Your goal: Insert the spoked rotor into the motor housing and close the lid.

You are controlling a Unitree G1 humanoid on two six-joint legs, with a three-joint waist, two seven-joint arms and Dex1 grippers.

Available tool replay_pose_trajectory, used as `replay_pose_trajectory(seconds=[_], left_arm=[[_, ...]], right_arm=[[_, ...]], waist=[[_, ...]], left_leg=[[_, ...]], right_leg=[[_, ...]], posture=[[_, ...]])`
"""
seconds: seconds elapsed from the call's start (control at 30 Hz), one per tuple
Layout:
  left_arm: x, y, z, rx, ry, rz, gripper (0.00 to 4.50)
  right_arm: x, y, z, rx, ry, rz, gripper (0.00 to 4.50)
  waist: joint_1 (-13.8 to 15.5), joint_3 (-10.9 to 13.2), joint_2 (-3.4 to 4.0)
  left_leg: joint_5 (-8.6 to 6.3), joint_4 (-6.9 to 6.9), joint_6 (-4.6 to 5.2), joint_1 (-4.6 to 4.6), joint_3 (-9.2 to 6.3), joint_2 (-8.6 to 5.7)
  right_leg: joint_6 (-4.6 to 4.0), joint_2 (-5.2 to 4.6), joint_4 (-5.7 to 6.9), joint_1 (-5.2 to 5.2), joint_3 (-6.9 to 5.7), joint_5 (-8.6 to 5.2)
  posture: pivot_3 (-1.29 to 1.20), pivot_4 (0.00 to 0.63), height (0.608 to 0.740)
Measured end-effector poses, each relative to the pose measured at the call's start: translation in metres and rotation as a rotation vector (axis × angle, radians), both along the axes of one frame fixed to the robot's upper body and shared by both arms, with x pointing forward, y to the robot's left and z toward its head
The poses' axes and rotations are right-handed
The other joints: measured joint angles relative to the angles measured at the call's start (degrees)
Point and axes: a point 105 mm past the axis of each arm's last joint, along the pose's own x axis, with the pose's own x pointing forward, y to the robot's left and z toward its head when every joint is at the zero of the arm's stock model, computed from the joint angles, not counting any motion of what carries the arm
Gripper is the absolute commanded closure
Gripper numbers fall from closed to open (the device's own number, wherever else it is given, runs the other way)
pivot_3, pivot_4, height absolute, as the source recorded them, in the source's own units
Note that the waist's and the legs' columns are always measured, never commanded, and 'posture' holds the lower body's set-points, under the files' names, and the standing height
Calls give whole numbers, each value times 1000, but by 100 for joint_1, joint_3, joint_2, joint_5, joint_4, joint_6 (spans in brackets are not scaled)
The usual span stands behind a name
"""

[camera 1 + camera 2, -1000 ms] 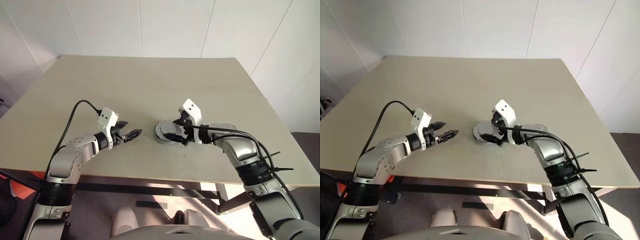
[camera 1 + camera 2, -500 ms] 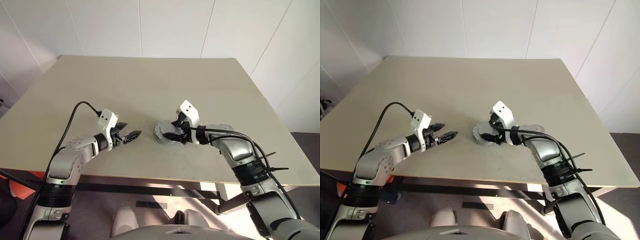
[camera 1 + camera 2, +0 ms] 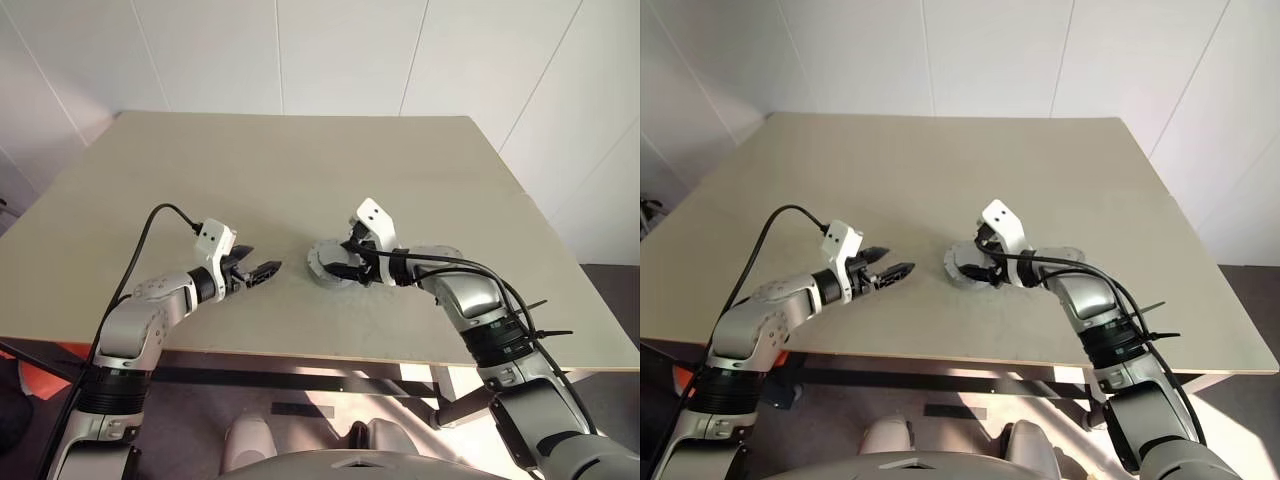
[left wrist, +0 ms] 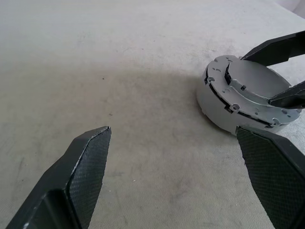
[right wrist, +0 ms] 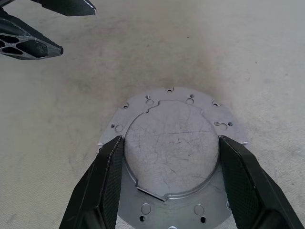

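Near the front edge of the beige table, between the two arms, sits the motor housing, a low grey round casing resting flat on the tabletop. Lid lies seated on top of it, a scratched metal disc inside a ring of small screw holes. Right gripper reaches over the housing from its right side, angled downward; its two black fingers straddle the lid, one against each side of the disc's edge, set at the disc's width. Whether they press on it or just bracket it, cannot tell. Left gripper hangs to the left of the housing, apart from it, just above the table surface, pointing toward the housing. Its fingers are spread wide with nothing between them but bare tabletop. From the left wrist view the housing lies ahead of that gripper, toward one finger's side, with the right gripper's black fingertips resting on its top. Spoked rotor cannot be made out.
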Motion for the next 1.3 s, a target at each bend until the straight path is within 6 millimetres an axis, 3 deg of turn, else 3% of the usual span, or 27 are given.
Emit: replay_pose_trajectory(seconds=[0.93, 1.1, 1.2, 1.3], left_arm=[[-1, -4, -2, -21, 14, 7, 68], [12, -16, 1, -68, 26, 56, 68], [25, -37, 7, -186, 52, 69, 688], [34, -53, 12, -239, 70, 47, 1660]], right_arm=[[8, 0, -5, -22, 21, -52, 1534], [8, -2, -6, -35, 14, -53, 1534], [8, -2, -6, -37, 11, -59, 1534], [7, 0, -6, -36, 9, -55, 1534]], waist=[[-4, -2, -2], [8, -2, -3], [9, -2, -6], [7, -3, -6]], left_leg=[[2, 9, -3, 16, -1, -2], [2, 9, -3, 15, -1, -3], [2, 13, -4, 11, 0, -6], [2, 12, -4, 12, -1, -6]], right_leg=[[37, 0, -1, 16, 3, -22], [38, -1, -4, 20, 3, -22], [38, -2, -10, 22, 5, -22], [38, -2, -10, 20, 5, -22]], posture=[[0, 0, 740], [0, 0, 740], [0, 0, 740], [0, 0, 740]])
